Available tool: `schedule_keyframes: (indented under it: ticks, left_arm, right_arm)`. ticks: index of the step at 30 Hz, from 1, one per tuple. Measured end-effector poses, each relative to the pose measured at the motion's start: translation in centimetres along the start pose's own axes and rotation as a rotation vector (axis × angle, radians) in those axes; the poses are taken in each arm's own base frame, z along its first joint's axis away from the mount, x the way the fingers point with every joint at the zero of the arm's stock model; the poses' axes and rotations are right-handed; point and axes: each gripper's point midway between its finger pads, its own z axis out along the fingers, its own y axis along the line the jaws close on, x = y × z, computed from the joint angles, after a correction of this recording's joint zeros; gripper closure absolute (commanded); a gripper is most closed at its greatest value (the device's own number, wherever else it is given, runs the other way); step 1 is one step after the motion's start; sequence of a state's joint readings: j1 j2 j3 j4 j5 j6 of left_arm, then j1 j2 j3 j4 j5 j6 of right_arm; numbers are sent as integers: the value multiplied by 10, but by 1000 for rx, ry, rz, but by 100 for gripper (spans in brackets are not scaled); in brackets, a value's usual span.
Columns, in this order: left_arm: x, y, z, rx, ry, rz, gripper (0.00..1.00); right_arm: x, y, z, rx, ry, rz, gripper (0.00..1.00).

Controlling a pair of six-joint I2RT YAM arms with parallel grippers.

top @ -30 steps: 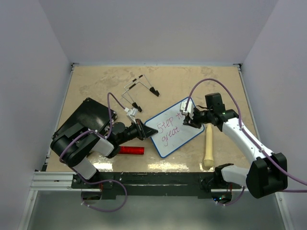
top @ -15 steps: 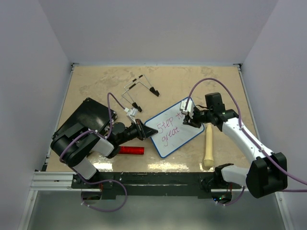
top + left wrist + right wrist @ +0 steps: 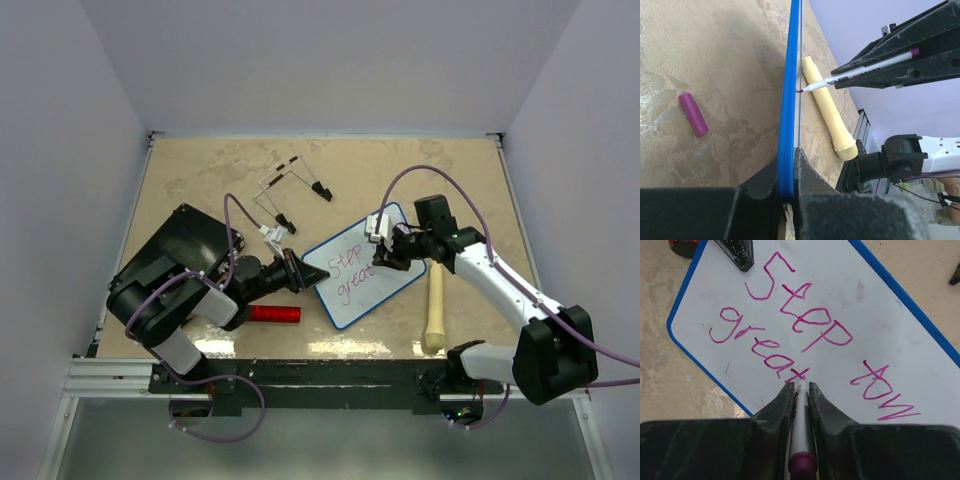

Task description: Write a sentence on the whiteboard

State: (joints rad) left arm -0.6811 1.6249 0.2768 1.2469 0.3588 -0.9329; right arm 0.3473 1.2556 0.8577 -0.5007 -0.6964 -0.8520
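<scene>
Whiteboard is being held up above the table, directly beneath the right gripper and is reaching across to the left gripper, which is pinching its near-left edge. The left wrist view is showing that gripper's two fingers closed tight on the thin blue rim, with the board running straight ahead from the fingertips.

The right gripper is clamping a white marker between its closed fingers, the purple end cap sitting back toward the wrist and the nib sticking out just past the fingertips. The nib is touching the board right at the cross stroke of the last letter written.

The sentence is spreading out ahead of the right fingertips in pink-purple handwriting: "Step tow" is running along the upper line and "great" along the lower line, ending at the nib.

A cream wooden stick is lying on the table just beside the board's edge, below the right gripper's wrist. A red cylinder is resting near the left gripper, on its near side.
</scene>
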Motion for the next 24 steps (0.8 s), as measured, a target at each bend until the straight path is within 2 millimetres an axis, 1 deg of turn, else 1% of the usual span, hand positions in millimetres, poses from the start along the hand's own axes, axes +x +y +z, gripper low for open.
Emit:
schedule_keyframes:
  ticks: [12,20,24]
  left_arm:
    - [0,0,0,0,0,0,100]
    - [0,0,0,1,0,1,100]
    - [0,0,0,1,0,1,100]
  right_arm:
    - [1,0,0,7,7,21,100]
    - [-4,0,-4,16,-5,4,100]
    - [-2,-3,-5,31,4,7,100]
